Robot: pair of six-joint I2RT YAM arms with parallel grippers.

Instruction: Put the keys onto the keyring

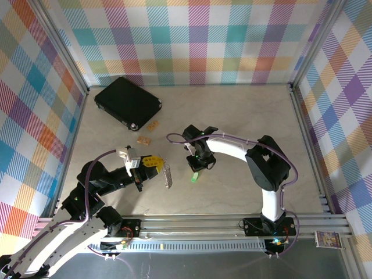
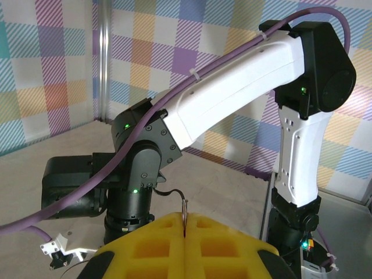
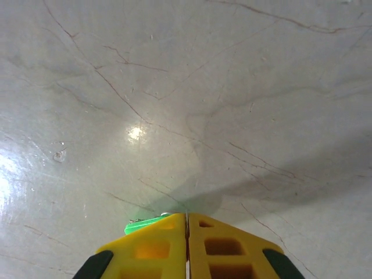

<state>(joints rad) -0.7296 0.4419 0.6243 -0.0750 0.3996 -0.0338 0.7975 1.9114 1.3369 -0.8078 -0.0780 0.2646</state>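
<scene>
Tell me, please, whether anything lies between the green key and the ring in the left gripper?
Nothing lies on the table between the green key and the ring held by the left gripper.

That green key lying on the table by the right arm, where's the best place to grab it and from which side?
Take the green key across its narrow width, coming straight down from above. It lies flat on the table, so no side offers an edge to get under, and the right pincer points down at it.
</scene>
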